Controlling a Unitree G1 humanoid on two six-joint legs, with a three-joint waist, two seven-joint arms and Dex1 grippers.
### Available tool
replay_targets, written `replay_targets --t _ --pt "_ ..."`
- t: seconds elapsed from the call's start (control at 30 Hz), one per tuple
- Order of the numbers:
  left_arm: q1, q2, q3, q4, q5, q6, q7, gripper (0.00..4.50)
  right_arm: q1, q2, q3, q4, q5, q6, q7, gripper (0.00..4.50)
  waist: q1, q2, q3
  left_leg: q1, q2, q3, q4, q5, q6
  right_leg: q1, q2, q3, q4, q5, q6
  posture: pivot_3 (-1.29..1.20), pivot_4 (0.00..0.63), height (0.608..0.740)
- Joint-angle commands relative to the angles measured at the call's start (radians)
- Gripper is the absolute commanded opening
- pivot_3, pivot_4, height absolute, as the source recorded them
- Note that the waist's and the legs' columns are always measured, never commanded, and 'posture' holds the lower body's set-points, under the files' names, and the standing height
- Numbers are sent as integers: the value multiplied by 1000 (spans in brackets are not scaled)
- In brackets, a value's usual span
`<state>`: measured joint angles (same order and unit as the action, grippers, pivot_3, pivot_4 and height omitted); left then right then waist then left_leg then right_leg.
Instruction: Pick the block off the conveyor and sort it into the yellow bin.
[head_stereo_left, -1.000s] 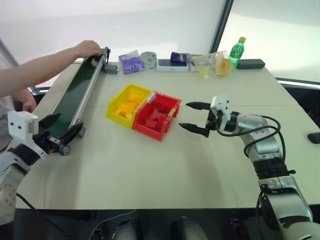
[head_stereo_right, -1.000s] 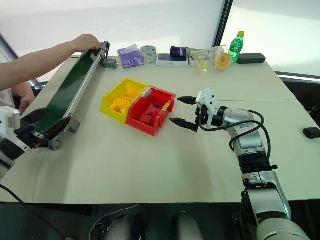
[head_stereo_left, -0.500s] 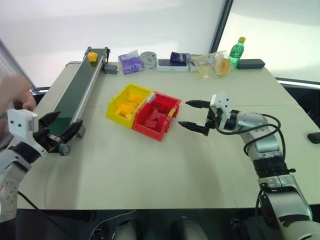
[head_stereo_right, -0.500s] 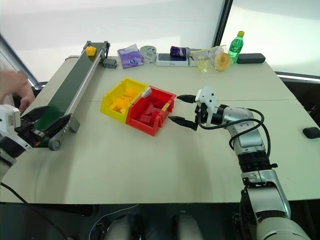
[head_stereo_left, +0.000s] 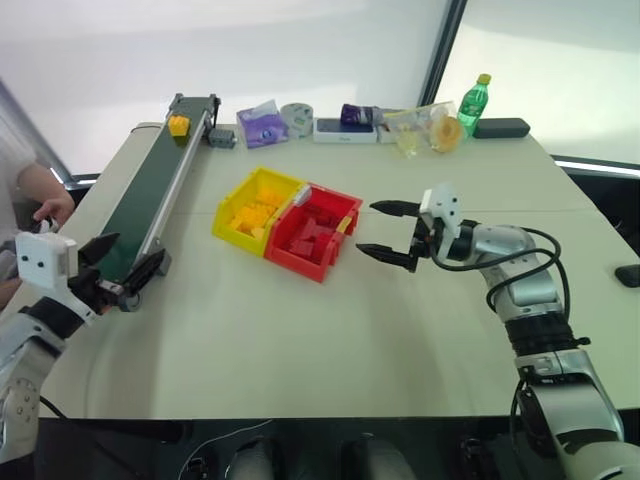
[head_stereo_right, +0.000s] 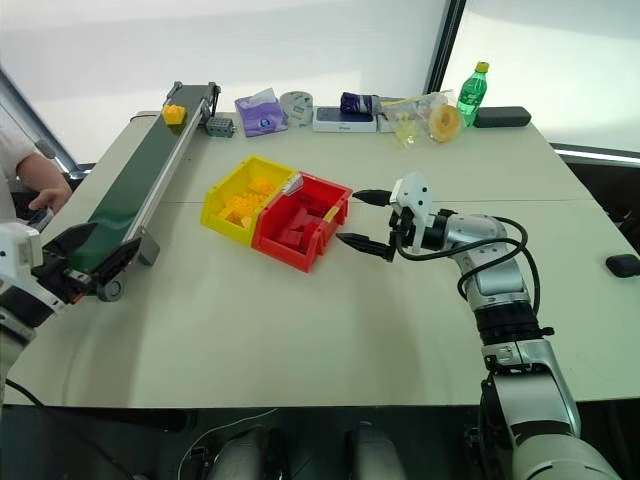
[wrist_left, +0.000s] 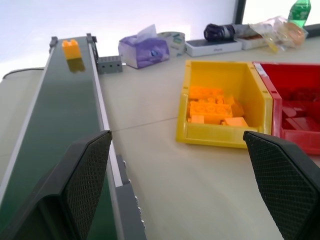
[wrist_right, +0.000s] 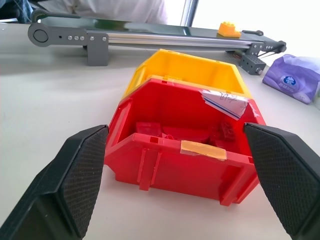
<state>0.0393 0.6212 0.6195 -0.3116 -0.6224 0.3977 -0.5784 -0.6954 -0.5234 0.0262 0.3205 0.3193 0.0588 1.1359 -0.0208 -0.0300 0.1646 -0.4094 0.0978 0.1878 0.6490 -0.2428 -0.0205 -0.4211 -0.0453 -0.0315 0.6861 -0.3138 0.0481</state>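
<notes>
The yellow-orange block (head_stereo_left: 179, 125) rides on the far end of the dark green conveyor (head_stereo_left: 150, 195), which runs along the table's left side. My left gripper (head_stereo_left: 118, 262) hangs open at the belt's near end, empty, far from the block (wrist_left: 70, 47). The yellow bin (head_stereo_left: 255, 209) stands mid-table with several yellow bricks inside. My right gripper (head_stereo_left: 385, 229) is open and empty, just right of the red bin (head_stereo_left: 313, 231) that sits against the yellow bin (wrist_left: 225, 102). The right wrist view looks into the red bin (wrist_right: 185, 142).
A person's arm (head_stereo_left: 40, 205) rests at the table's left edge beside the conveyor. Along the far edge lie a purple tissue pack (head_stereo_left: 262, 125), a tape roll (head_stereo_left: 296, 116), a flat box (head_stereo_left: 345, 129), plastic bags (head_stereo_left: 428, 127) and a green bottle (head_stereo_left: 474, 104).
The person's hand left the block on the belt's far end and drew back to the table's left edge. The block has travelled a little along the belt. Both grippers stayed put.
</notes>
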Motion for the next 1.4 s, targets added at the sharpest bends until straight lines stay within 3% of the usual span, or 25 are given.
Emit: replay_targets --t 0.03,0.3,0.47,1.4 --pt "25 -36 99 -51 -5 -85 43 4444 -20 -2 -15 -25 7 -7 2 4500 -1 0 0 0 0 0 0 0 0 0 0 0 0 0 0 0 150 740" --pt "201 -203 127 -111 27 -194 116 4444 -22 1 -10 -39 9 5 -2 4500 -1 0 0 0 0 0 0 0 0 0 0 0 -1 0 0 0 150 740" --pt "233 -238 117 -112 32 -230 138 4444 -29 2 -9 -36 9 9 4 4500 3 0 0 0 0 -1 1 0 1 1 0 0 -1 0 0 0 150 740" --pt "132 -145 81 -51 4 -165 175 4444 -15 4 -11 -58 12 21 -3 4500 0 0 0 0 0 -1 1 -1 1 1 0 0 -1 0 0 0 150 740"
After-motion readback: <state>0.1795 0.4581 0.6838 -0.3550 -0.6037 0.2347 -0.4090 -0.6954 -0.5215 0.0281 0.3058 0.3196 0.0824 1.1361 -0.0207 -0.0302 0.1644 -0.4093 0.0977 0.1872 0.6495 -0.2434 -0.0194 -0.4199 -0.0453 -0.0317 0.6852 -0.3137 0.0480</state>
